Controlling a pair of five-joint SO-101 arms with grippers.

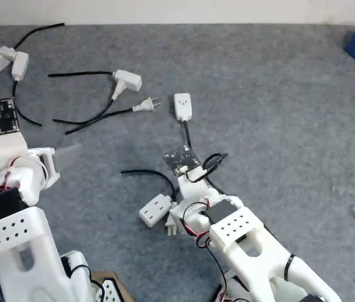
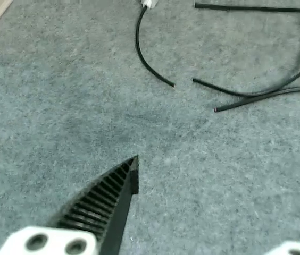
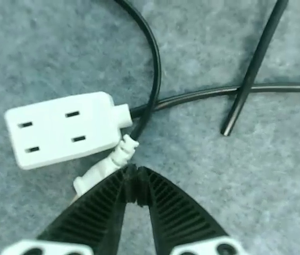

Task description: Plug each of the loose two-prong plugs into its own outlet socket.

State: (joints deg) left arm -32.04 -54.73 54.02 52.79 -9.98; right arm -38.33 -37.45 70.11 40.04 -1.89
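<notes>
Right gripper has its jaws together, tips touching. As far as I can tell nothing is pinched between them. The loose plug lies just beside one finger, partly tucked under it, right up against the cord end of the outlet block. The plug's black cord loops away past that same end of the block.

I'd guess the plug is a light, hard plastic thing, so it's slick, and the stiff cord will twist it the moment you lift. I'd take it across the flat sides of the body behind the prongs, not on the ribbed strain relief. The block looks light too, so it will probably skate on the grey mat when pushed unless something braces it.

Left gripper sits well off to the side of the block, jaws apart over bare mat. Beyond the block are a second plug, prongs showing, and a single outlet near it.
</notes>
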